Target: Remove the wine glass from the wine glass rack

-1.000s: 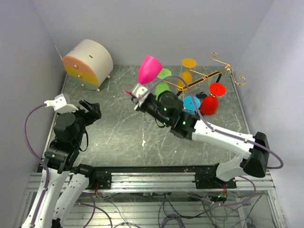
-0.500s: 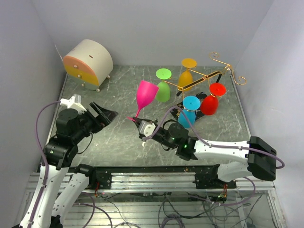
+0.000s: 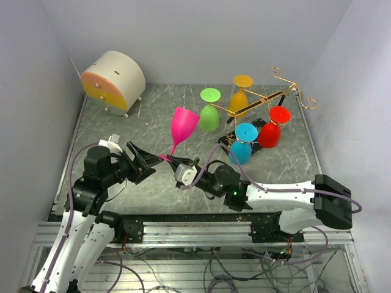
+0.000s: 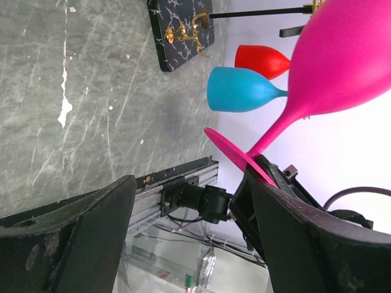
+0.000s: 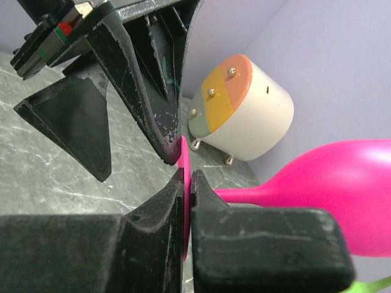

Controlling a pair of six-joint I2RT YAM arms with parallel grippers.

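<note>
Right gripper (image 3: 173, 161): jaws clamped on foot of pink plastic wine glass (image 3: 183, 124).
Left gripper (image 3: 145, 160): jaws apart; foot lies just right at frame centre, stem slanting up-right.

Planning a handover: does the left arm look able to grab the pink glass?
Probably yes: the left end effector is open beside the foot of the pink glass, its stem free, though the right end effector pinches that foot.

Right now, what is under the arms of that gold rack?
Four glasses hang bowl-down from the rack: green, orange, red and blue. Below them lies its black base, partly covered from above by the blue and red glasses.
</note>
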